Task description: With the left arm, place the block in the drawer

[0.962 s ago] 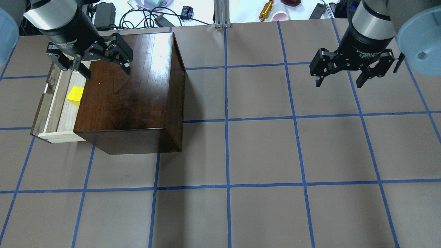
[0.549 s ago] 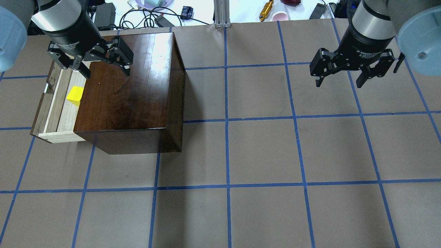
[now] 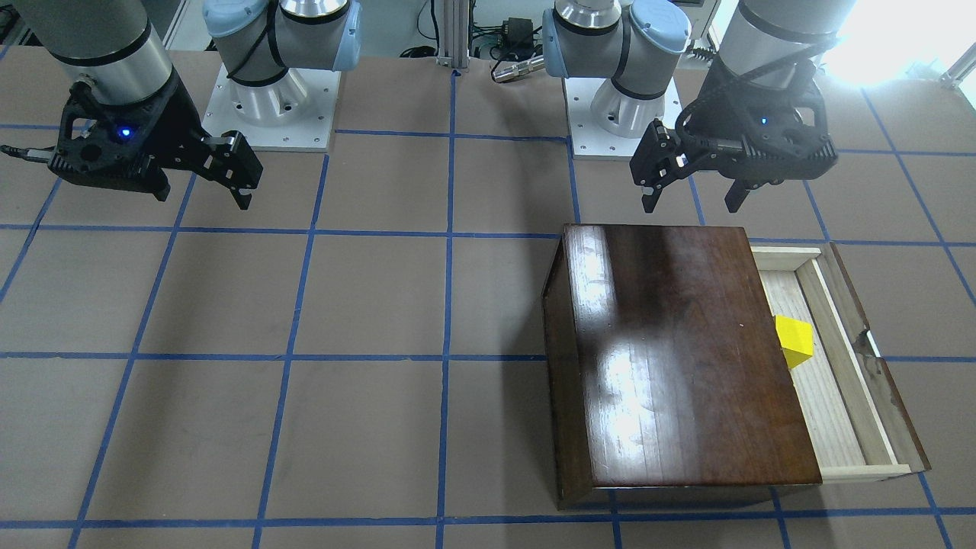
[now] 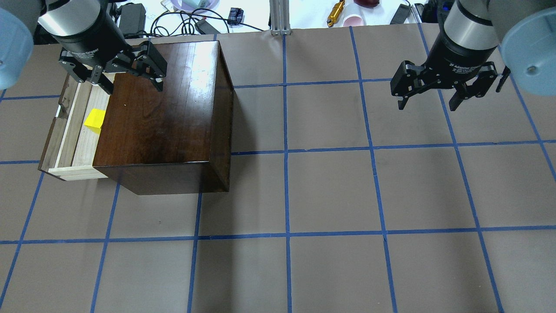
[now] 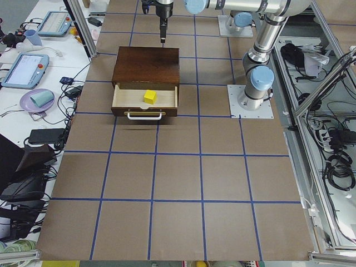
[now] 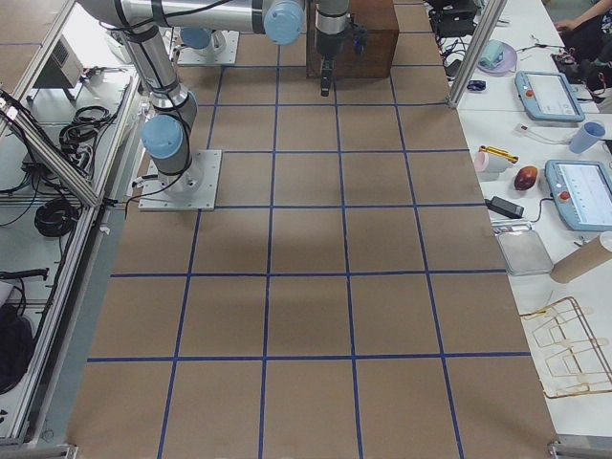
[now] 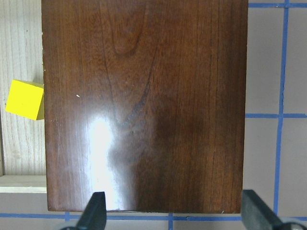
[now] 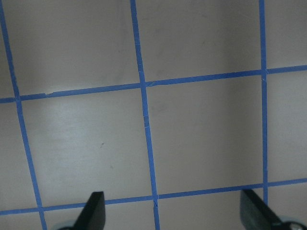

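The left arm (image 4: 76, 19) reaches forward on the left side, wrist upright, and the left gripper (image 4: 134, 87) points straight down with its jaws spread wide. Its fingertips (image 7: 96, 211) show well apart at the lower edge of the wrist view. The right arm (image 4: 469, 26) reaches forward on the right side in a like pose. The right gripper (image 4: 427, 104) also points down with jaws wide apart. Both grippers hang raised.
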Controlling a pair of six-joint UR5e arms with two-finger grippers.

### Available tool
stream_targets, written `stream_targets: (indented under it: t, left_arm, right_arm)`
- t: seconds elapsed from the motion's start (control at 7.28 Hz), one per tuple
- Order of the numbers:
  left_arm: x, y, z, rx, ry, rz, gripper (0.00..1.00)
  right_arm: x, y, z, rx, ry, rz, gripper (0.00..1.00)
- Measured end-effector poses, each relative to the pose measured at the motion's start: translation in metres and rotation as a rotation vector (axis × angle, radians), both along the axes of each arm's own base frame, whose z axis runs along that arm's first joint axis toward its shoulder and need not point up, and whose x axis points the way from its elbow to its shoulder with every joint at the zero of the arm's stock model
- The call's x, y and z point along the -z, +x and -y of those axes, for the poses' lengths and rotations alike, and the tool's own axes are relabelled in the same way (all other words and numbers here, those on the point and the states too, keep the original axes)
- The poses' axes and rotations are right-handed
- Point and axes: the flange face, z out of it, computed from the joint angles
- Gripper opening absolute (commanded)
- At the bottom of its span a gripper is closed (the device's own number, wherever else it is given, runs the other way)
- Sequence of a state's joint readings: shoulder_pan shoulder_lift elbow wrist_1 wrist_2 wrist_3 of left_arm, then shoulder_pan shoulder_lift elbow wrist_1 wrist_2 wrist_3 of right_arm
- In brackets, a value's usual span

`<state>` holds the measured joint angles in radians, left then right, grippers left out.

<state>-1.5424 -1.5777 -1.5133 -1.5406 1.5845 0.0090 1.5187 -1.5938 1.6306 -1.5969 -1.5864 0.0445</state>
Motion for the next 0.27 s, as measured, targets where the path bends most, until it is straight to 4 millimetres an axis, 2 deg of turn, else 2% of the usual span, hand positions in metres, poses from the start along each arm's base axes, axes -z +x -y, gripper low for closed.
stream_targets:
  t: [0.27]
  left_arm:
    - [-0.0006,0.0006,-0.0005,0.0,-0.001,0.005,1.0]
  right_arm:
    - [0.0,0.0,0.0,0.0,0.0,0.0,1.0]
